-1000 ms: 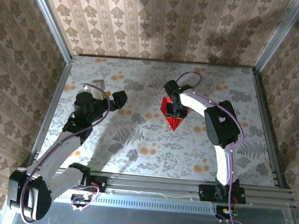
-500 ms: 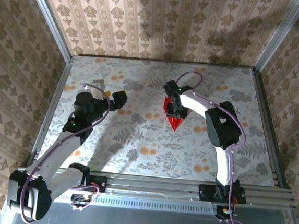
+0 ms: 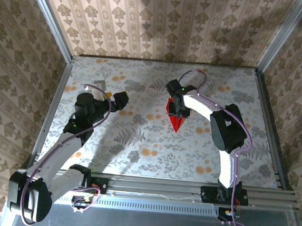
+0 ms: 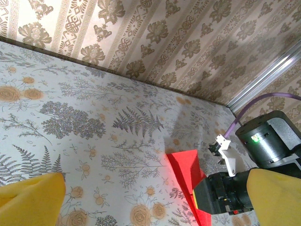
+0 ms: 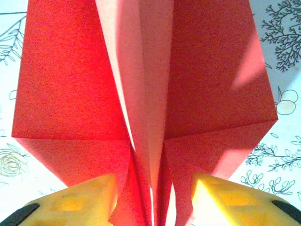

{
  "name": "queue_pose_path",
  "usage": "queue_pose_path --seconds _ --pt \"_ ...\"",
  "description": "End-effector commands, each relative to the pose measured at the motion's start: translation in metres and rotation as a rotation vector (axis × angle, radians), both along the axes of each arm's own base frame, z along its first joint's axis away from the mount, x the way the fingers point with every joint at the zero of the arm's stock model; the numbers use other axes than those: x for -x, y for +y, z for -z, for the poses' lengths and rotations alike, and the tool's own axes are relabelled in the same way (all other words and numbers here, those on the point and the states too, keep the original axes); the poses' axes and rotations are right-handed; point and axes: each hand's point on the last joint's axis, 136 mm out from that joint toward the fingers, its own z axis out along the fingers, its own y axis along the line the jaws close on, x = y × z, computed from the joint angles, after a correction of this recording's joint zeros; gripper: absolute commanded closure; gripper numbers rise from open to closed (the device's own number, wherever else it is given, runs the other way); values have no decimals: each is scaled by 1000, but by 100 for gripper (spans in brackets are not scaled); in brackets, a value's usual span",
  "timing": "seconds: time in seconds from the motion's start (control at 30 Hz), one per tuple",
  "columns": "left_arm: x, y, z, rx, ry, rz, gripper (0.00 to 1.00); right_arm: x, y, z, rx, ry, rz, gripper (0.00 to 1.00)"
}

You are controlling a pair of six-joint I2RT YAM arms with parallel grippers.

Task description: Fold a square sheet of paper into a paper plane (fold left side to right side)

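The paper plane (image 3: pixel 176 125) is bright red, folded to a dart with its tip toward the arms, and lies mid-table. My right gripper (image 3: pixel 176 110) is on its wide end, pointing down. In the right wrist view the red paper plane (image 5: pixel 211 70) spreads out ahead, and its raised centre folds sit between my yellow fingers (image 5: pixel 70 200) of the right gripper (image 5: pixel 155 205), which stand partly open around them. My left gripper (image 3: pixel 121 99) stands open to the left, well apart from the paper. The left wrist view has the left gripper (image 4: pixel 155 200) wide open and the paper plane (image 4: pixel 186 165) beyond it.
The table (image 3: pixel 137 143) has a floral cover and is boxed in by patterned walls with metal posts (image 3: pixel 48 19) at the corners. A purple cable (image 3: pixel 194 74) loops above the right wrist. Bare tabletop lies in front of the paper.
Seen from above, the red shape has grown narrower under the right gripper, which shifted slightly. The left arm has not moved.
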Motion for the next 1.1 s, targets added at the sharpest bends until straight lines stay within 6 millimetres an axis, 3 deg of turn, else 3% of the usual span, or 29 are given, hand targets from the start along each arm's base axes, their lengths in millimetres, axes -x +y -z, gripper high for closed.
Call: queue_pose_path --seconds 0.0,0.23,0.37,0.67,0.83,1.07 --pt "-2 0 -15 9 -39 8 0 9 -5 -13 24 -10 -1 53" --pt "-1 1 -16 4 -44 6 0 17 -12 -56 20 -158 -25 52" --pt "1 2 -18 4 -49 5 0 32 -20 -89 -33 -250 -38 44" --pt "3 7 -18 -6 -47 -6 0 62 -44 -100 -95 -237 -48 41" --pt "9 25 -15 -67 -40 -59 0 79 -83 -118 -85 -360 -13 34" --pt "25 76 -14 -196 -44 -222 0 95 -160 -147 -6 -622 124 3"
